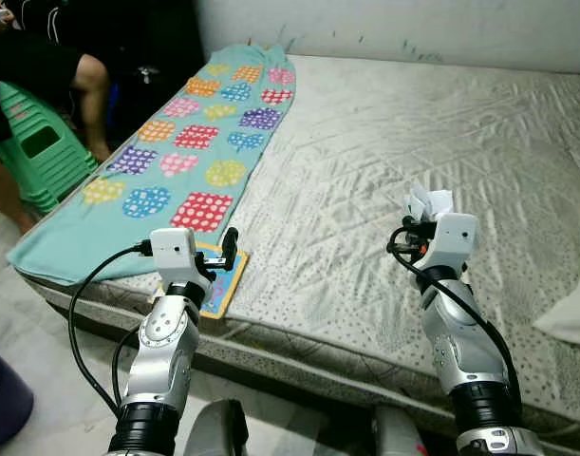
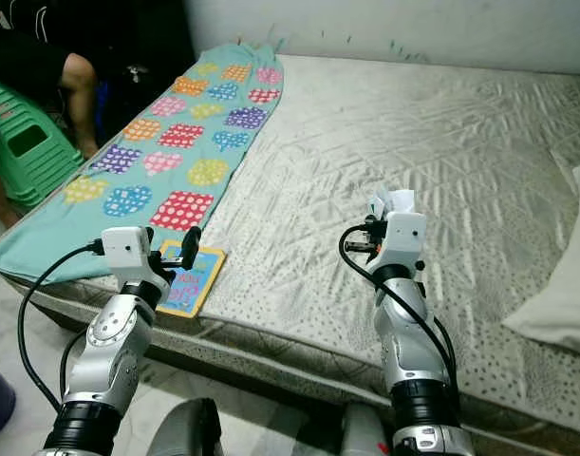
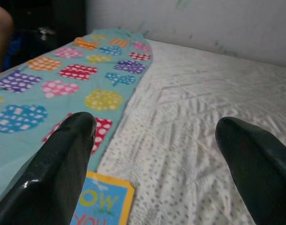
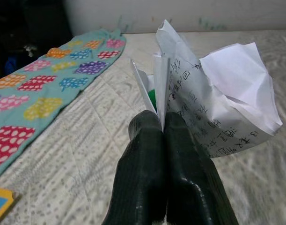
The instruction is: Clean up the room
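While I hold above the mattress (image 1: 384, 171):
Blanket (image 1: 176, 161): upper left; untouched;
Left gripper (image 3: 154, 136): spread wide, empty, over book (image 1: 219, 277);
Right gripper (image 4: 164, 124): centre-right, pinching crumpled paper (image 4: 213, 103); thin edge-grip, so I fear slippage.

Head eyes overlook bed (image 1: 384, 171); wrist views skim it
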Controlling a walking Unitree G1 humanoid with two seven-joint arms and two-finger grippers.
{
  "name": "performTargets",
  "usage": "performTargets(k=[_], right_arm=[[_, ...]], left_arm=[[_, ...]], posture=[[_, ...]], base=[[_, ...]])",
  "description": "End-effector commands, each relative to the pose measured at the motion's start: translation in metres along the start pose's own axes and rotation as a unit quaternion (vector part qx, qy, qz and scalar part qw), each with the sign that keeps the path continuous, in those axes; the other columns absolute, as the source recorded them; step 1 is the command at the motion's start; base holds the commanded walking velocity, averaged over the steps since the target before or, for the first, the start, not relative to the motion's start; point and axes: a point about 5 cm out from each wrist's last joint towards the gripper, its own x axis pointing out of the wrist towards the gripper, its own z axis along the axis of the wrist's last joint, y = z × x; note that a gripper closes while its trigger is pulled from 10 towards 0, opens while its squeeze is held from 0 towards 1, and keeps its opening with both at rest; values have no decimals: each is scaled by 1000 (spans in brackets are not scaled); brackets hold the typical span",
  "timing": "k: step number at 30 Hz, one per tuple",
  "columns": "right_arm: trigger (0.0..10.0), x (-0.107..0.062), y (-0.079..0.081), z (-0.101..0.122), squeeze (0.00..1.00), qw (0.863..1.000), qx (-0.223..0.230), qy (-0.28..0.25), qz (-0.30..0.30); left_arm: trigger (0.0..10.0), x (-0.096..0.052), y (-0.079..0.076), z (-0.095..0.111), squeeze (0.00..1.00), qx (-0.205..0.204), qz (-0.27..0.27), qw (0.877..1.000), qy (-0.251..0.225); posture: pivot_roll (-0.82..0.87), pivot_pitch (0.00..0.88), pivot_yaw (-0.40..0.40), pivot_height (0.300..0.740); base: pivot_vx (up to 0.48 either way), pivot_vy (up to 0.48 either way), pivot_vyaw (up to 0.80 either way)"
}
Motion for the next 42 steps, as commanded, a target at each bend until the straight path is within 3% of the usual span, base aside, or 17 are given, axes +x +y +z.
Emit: performTargets(k=[1,13,18,31,37,42], right_arm=[[10000,1,4,-1,0,1000,-1,5,8],[10000,2,5,-2,0,1000,-1,2,11],[10000,1,4,-3,0,1000,-7,-1,11],[10000,1,5,-6,0,1000,-9,4,15],[10000,-4,0,-16,0,1000,0,23,5],[10000,-10,4,-30,0,999,12,44,2]], left_arm=[[10000,0,3,-1,0,5,5,1000,1],[10000,-2,3,-4,0,6,5,1000,6],[10000,-2,2,-5,0,6,1,1000,7],[10000,-5,4,-11,0,1,16,1000,19],[10000,-10,10,-17,0,4,30,999,31],[10000,-14,24,-28,0,-1,50,997,50]], posture=[[-131,0,60,705],[-124,0,58,715],[-117,0,55,739],[-107,0,40,740],[-85,0,44,740],[-78,0,42,740]], base=[[0,0,0],[0,0,0],[0,0,0],[0,0,0],[0,0,0],[0,0,-320]])
